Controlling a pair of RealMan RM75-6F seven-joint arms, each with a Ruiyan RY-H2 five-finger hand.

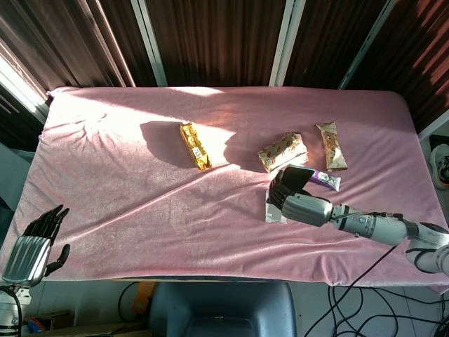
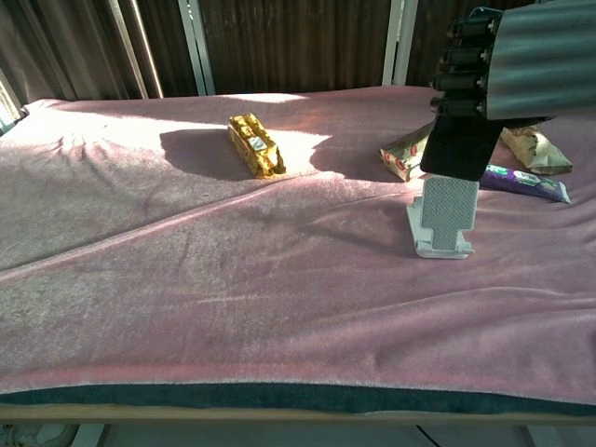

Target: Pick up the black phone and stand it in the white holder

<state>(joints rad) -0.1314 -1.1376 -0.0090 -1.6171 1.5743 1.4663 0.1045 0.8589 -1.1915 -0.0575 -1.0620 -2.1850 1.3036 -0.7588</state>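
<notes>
Right hand (image 2: pixel 526 60) grips the black phone (image 2: pixel 461 140), lifted clear of the bench, directly above the white holder (image 2: pixel 445 217). Pick-up is done; lowering into the holder remains.

Right hand (image 1: pixel 303 208): raised above the table, right of centre on the near side; fingers curled around the black phone (image 2: pixel 460 144), which hangs upright from the grip.
Right fingers (image 2: pixel 463 58): dark, stacked in a row down the phone's left edge in the chest view.
Right arm: silver forearm runs out from the near right corner, reaching left toward the middle of the table, cable trailing at the wrist.
Left hand (image 1: pixel 33 244): off the near left corner, above table level; palm upright, dark fingers extended and slightly apart, holding nothing.
Left arm: only the wrist shows, at the bottom left edge of the head view.
</notes>
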